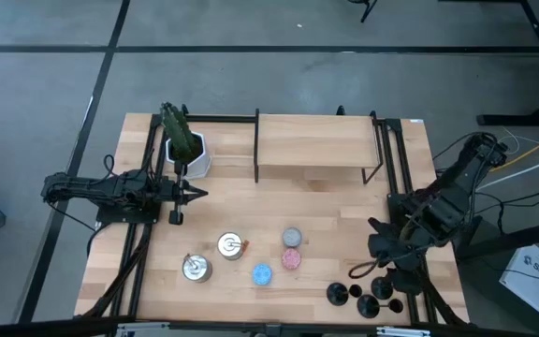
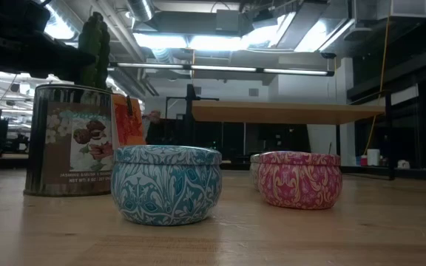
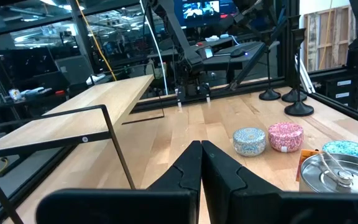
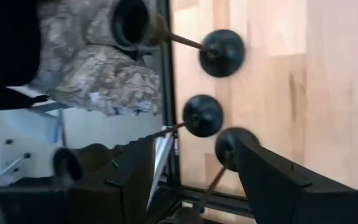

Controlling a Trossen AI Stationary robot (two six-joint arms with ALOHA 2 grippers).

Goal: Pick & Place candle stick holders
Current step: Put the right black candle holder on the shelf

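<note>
Three black candle stick holders (image 4: pixel 222 53) (image 4: pixel 202 115) (image 4: pixel 230 144) stand upright on their round bases at the table's near right corner (image 1: pixel 338 293); they also show far off in the left wrist view (image 3: pixel 299 107). My right gripper (image 4: pixel 204 180) (image 1: pixel 386 270) hangs open above them, slanting down, with one finger on either side of the nearest holder and clear of it. My left gripper (image 3: pixel 201 168) (image 1: pixel 195 194) waits shut and level at the table's left, holding nothing.
A wooden shelf on a black frame (image 1: pixel 316 145) stands at the back, with a potted plant (image 1: pixel 183 150) to its left. Two silver tins (image 1: pixel 232 245) (image 1: pixel 195 269) and small blue (image 1: pixel 262 273), pink (image 1: pixel 292 258) and grey (image 1: pixel 292 237) candles sit mid-table. The near edge is close to the holders.
</note>
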